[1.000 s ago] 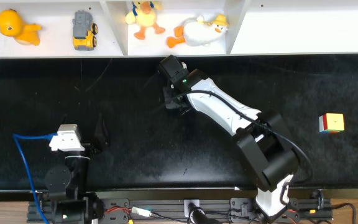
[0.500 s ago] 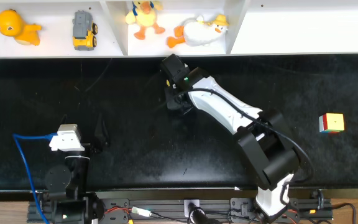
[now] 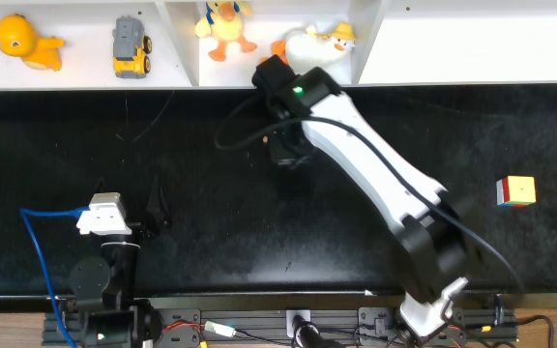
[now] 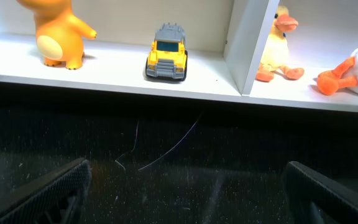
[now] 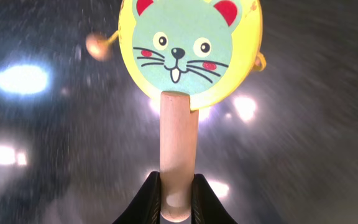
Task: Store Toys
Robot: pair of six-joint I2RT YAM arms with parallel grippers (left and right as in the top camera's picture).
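Fingers point(image 5: 145, 205) of the right gripper point(image 5: 178, 194) pinch tight on the smooth round wooden stick point(image 5: 179, 137) of a flat round yellow toy drum point(image 5: 190, 53) with a green cat face painted on it. One little wooden bead point(image 5: 96, 45) hangs off the drum's side. The drum is held up over the shiny black table point(image 3: 211, 251), near the front of the white shelf point(image 3: 453, 72). The left gripper point(image 4: 191, 186) sits low by its base with its two fingers spread wide and nothing between them.

Four toys sit on the shelf. One smooth orange duck point(image 3: 25, 41) and one yellow and grey toy truck point(image 3: 131, 46) share the left box. One fluffy yellow duck point(image 3: 225, 27) and one soft white duck point(image 3: 312, 48) with a yellow hat share the middle box. A thin white wall point(image 4: 247, 43) stands between the truck and the yellow duck. One square cube point(image 3: 517, 190) of many colours lies alone on the table, far off to the right. A blue cable point(image 3: 56, 211) loops beside the left arm.
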